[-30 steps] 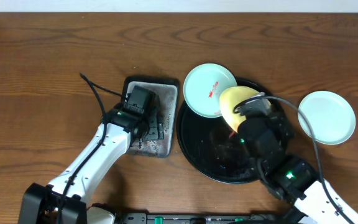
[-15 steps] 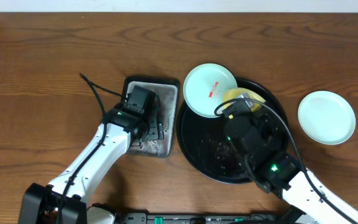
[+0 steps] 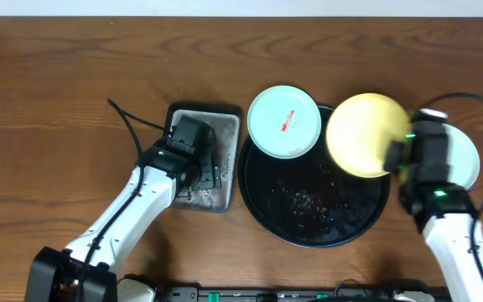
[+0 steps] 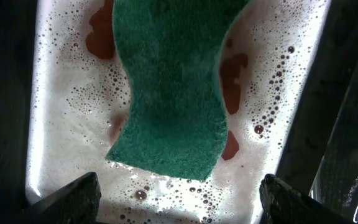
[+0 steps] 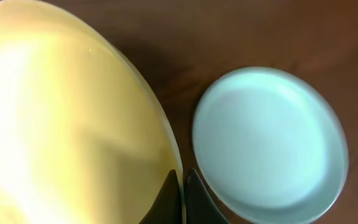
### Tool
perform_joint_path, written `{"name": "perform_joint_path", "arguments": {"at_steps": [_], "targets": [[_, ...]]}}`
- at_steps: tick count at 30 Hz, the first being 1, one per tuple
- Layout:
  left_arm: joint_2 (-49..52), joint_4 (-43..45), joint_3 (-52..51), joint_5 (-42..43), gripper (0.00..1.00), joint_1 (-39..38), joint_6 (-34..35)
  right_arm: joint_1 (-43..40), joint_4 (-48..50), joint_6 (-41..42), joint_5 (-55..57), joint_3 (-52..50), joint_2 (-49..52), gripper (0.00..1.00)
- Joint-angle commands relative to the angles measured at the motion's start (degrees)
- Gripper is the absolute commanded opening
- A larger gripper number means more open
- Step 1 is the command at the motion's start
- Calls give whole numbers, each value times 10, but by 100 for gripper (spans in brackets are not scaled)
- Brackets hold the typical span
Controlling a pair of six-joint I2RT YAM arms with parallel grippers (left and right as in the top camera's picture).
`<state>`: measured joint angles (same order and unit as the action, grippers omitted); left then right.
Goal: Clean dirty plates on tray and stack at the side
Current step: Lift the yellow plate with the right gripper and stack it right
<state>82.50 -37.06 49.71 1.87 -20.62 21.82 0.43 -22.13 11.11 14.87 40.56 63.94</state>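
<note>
Quick notes from my remote seat. The small round yellow plate (image 3: 360, 134) is up in the air, tipped, over the right rim of the large glossy black tray (image 3: 309, 226). The right end effector (image 5: 181, 183) is pinched shut on its near rim. It's headed for the clean pale mint-green plate (image 5: 269, 143), which sits on the brown wood-grain worktop (image 3: 57, 101) to the right of the tray.

Handling-wise I'd guess it's light and rigid but slick, maybe wet. A thin rim pinch like this could let it swivel, so I'd move gently. The rim is really the only place to grab a shallow plate.

The left end effector (image 4: 179, 186) is spread open over the green sponge (image 4: 169, 81) in the sudsy grey metal pan (image 3: 225, 117), not touching it as far as I can tell.

Versus half a second ago: the yellow plate was over the far part of the tray, right by the sauce-smeared pale mint-green plate (image 3: 284, 122). Now it's swung right. The left arm hasn't budged.
</note>
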Motion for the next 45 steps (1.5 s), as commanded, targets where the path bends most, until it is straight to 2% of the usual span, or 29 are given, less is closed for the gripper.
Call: {"name": "perform_joint_path", "arguments": {"at_steps": [1,7,13,19,32,33,35,40,42,45], "targets": [[0,0,11,3,82,3,-2,-118,-9,108,-155,11,11,1],[0,0,11,3,83,3,-2,-268,-15,185,-204,11,71,1],[0,0,11,3,82,3,-2,-348,18,208,-248,11,142,1],[0,0,11,3,82,3,-2,-381,29,236,-249,11,195,1],[0,0,11,3,83,3,-2,-404,31,235,-245,11,198,1],[0,0,11,3,83,3,-2,-406,30,235,-245,11,198,6],[0,0,11,3,83,3,-2,-406,31,235,-246,11,198,30],[2,0,11,3,83,3,-1,-406,35,228,-279,11,198,45],[3,0,11,3,83,3,-1,-403,54,191,-343,11,198,49],[5,0,11,3,83,3,-1,-393,96,128,-473,11,198,49]]}}
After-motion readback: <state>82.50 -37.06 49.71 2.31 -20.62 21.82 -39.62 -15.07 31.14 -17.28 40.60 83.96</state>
